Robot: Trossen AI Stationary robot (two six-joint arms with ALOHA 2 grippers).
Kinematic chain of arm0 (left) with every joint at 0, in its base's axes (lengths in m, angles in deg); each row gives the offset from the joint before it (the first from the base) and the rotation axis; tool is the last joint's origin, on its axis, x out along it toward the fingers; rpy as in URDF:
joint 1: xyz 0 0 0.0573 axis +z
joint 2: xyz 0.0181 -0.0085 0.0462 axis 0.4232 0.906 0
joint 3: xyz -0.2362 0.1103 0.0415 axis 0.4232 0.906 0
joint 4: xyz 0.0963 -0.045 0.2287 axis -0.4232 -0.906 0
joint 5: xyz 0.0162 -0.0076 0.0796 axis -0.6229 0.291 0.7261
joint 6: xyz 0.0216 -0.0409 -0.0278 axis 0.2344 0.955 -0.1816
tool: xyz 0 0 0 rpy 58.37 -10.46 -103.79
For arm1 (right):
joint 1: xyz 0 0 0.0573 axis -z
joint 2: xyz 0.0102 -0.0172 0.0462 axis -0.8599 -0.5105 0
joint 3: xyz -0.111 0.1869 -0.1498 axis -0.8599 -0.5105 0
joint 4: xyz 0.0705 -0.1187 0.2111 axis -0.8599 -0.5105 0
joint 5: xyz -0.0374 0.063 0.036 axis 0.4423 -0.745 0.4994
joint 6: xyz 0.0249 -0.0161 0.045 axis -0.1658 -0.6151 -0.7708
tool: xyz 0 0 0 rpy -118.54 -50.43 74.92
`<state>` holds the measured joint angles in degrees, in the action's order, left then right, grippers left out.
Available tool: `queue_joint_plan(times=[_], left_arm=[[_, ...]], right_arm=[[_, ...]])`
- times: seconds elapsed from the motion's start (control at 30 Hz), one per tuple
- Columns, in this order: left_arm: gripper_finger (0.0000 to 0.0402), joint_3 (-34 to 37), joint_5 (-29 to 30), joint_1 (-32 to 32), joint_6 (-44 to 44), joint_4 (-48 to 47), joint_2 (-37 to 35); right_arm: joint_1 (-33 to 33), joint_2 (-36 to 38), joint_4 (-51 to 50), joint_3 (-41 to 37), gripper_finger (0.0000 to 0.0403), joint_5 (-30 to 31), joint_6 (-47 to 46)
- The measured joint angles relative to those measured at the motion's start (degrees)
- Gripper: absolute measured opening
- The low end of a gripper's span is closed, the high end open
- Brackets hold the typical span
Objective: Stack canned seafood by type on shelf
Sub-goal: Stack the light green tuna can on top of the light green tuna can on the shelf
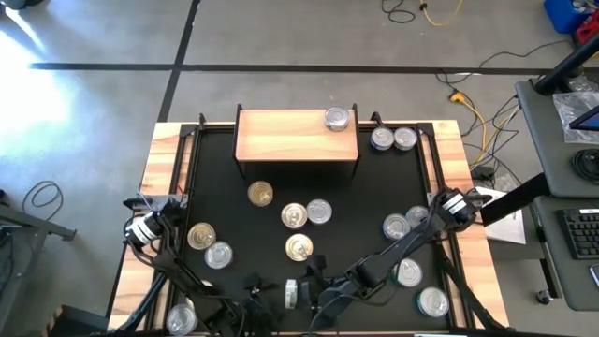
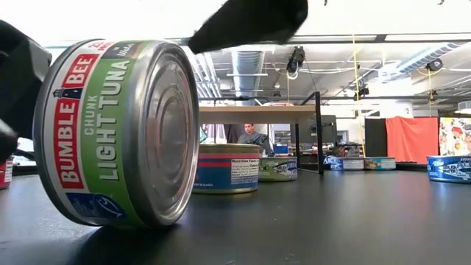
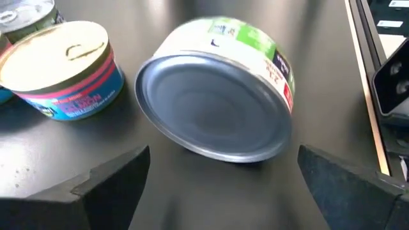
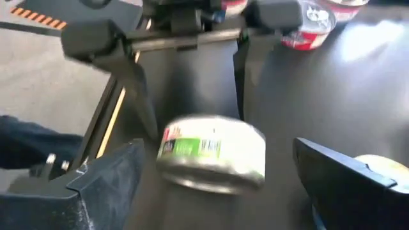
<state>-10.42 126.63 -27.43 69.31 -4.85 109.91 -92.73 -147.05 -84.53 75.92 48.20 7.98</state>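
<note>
A green-labelled tuna can (image 1: 292, 292) stands tilted on its rim on the black table near the front edge; the low view shows it close up (image 2: 118, 132). My left gripper (image 3: 222, 152) is open, its fingers short of the can's silver end (image 3: 217, 102). My right gripper (image 4: 217, 145) faces it from the other side, also open, with the can (image 4: 212, 153) just beyond its fingertips. The light-wood shelf (image 1: 295, 136) stands at the far side with one silver-lidded can (image 1: 337, 118) on its right end.
A gold-lidded can with a pink and blue label (image 3: 64, 70) stands just beyond the tilted can. More cans are scattered mid-table (image 1: 294, 216), at the left (image 1: 201, 236) and right (image 1: 404, 223), and two beside the shelf (image 1: 393, 139). A wooden rim (image 1: 159, 187) borders the table.
</note>
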Motion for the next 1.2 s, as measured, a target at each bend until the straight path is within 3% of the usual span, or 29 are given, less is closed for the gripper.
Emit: queue_joint_plan(times=[0.23, 0.53, 1.2], left_arm=[[0.0382, -0.11, -0.03, -0.02, -0.35, 0.09, -0.02], [0.0382, -0.16, -0.31, 0.04, -0.65, 0.28, -0.02], [0.0382, -4.82, -1.15, 3.68, -13.66, 5.81, -0.11]], right_arm=[[1.09, -4.6, -0.25, 3.37, 0.0391, 0.11, -2.09], [1.35, -5.3, -1.36, 4.05, 0.0391, -0.02, -5.5], [-0.33, -5.87, -6.6, 4.05, 0.0391, 0.0, -7.45]])
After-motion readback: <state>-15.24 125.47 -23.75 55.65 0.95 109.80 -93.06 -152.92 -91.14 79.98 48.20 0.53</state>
